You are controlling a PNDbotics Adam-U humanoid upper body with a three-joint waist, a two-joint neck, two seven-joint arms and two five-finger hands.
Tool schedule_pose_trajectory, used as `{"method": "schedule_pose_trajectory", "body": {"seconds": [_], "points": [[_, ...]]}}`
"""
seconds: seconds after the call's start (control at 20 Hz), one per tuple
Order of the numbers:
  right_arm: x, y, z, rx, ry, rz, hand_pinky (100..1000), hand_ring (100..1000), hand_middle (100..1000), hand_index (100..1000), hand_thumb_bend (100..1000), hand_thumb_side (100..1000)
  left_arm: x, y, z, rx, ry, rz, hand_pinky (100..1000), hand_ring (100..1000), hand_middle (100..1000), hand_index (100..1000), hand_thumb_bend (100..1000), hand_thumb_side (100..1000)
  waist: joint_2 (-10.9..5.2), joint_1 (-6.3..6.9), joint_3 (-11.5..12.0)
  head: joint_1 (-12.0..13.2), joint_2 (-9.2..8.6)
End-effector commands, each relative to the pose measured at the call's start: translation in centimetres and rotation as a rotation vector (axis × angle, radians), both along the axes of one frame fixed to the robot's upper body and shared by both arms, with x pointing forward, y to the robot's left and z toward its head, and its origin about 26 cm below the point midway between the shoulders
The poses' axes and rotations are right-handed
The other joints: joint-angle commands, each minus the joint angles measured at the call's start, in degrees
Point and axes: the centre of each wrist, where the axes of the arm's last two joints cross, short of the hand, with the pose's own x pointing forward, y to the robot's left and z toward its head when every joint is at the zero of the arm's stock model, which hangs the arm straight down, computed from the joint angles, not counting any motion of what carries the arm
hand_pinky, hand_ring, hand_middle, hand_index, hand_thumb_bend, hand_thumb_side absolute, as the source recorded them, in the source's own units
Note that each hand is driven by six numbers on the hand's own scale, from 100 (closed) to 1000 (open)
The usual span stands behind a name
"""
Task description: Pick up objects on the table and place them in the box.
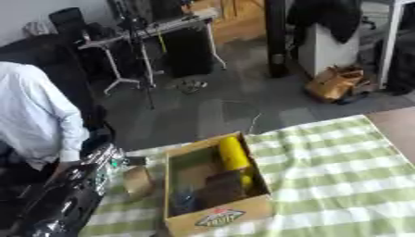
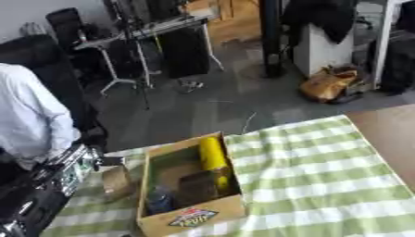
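Cardboard box (image 1: 217,217) stands in the lower middle of the frame on a table covered with a green and white checked cloth (image 1: 340,166). The box is open at the top and has a printed label on its near wall. Inside it, a yellow cylinder (image 1: 233,155) lies along the right wall, with its far end resting on the far rim of the box. Just beside it, in the near right part of the box, sits a dark brown block (image 1: 223,187), and in the near left corner there is a small bluish thing (image 1: 185,201) that is too blurred to make out. To the left of the box, just beside its left wall, a small brown object (image 1: 138,182) lies on the cloth; its shape is like a small packet or a piece of card, but I cannot say more. At the lower left of the frame the robot's left arm (image 1: 65,199) comes in, black with shiny silver parts, and it reaches toward the brown object. The left hand (image 2: 103,161) shows only as a dark tip near that object, and I cannot tell if its fingers are straight or curled, or if they touch the object. The right hand does not show in any view. A person in a light shirt (image 1: 36,115) stands at the left edge, behind the arm. Beyond the table, a grey floor fills the upper half of the frame.
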Motion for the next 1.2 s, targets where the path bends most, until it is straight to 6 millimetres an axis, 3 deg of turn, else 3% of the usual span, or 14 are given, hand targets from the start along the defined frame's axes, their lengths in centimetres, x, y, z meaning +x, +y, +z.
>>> {"method": "schedule_pose_trajectory", "body": {"seconds": [0.05,0.3,1.2], "points": [[-0.1,0.0,0.6,-0.021,-0.018,0.011,751,986,884,883,100,1000,0.1,0.4,1.8,-0.075,0.074,0.12,768,847,806,958,261,1000,-1.0,-0.73,0.1,0.0,0.71],[-0.1,0.1,0.5,-0.02,-0.018,0.012,751,986,884,881,100,1000,0.2,0.0,1.2,-0.097,0.113,0.109,768,845,804,963,298,1000,-0.89,-0.73,-0.7,0.7,0.83],[0.0,0.4,0.4,-0.019,-0.011,0.017,750,988,883,872,100,1000,0.4,-0.9,1.3,-0.187,0.112,0.1,771,836,788,951,288,1000,-0.4,-0.88,-0.9,1.2,0.26]]}}
